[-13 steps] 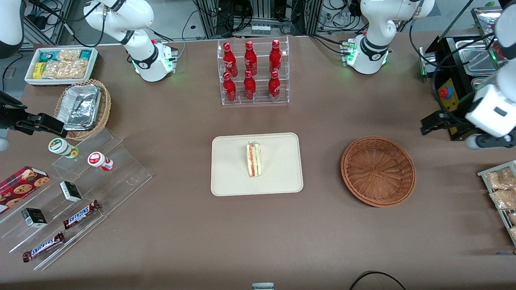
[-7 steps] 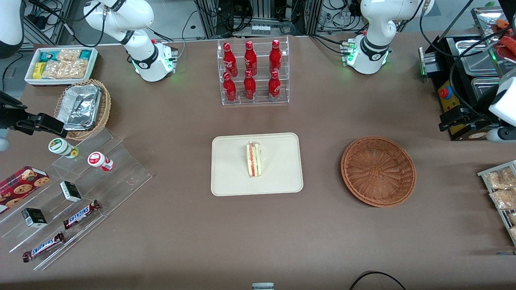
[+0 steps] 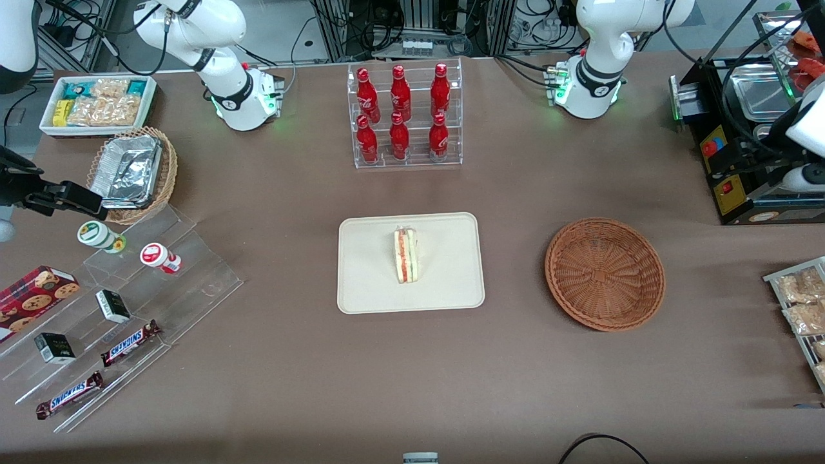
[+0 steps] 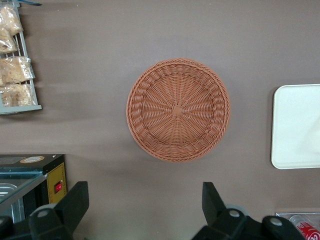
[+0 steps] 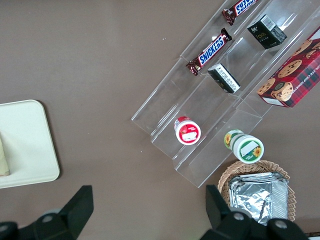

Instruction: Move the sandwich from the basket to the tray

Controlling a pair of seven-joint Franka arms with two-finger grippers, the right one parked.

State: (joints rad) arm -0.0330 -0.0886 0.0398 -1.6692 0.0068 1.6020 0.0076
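Jaws spread wide and empty, gripper hangs above the empty basket; sandwich lies on tray, task apparently complete.

Bright even overhead light, soft faint shadows, mild glare on foil trays, all views sharp

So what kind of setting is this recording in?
Probably a lab mock-up of a snack counter: bottled drinks in a clear rack, Snickers bars on acrylic steps, cable-strewn racks past the table. The sandwich lies on the tray; the gripper, jaws open, hangs above the empty basket.
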